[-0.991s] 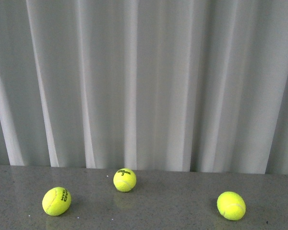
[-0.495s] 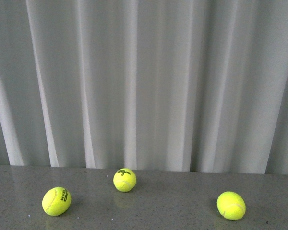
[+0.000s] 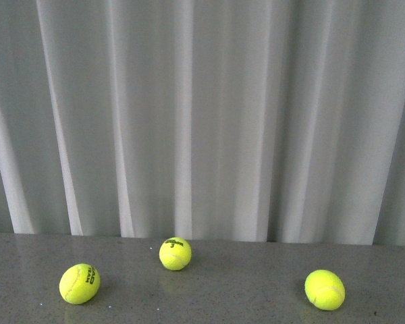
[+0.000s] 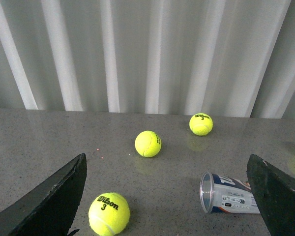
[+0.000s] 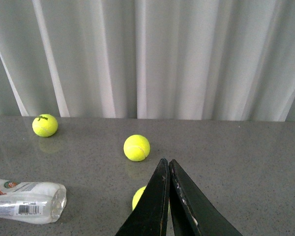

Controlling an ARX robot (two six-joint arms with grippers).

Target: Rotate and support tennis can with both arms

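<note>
Your left gripper (image 4: pixel 166 160) is spread wide; your right gripper (image 5: pixel 167 163) is pressed closed, holding nothing. The clear plastic navy-labelled tennis can (image 4: pixel 232 193) lies sideways on the grey speckled surface (image 4: pixel 39 142).

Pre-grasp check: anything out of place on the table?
Yes. The tennis can lies on its side, open-mouthed, with tennis balls loose nearby on the table. The left pincer is open, the right pincer shut; neither touches the can.

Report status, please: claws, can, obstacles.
Left claw open, empty. Right claw shut, empty. Tennis can lying on side, ungripped. Loose tennis balls nearby.
</note>
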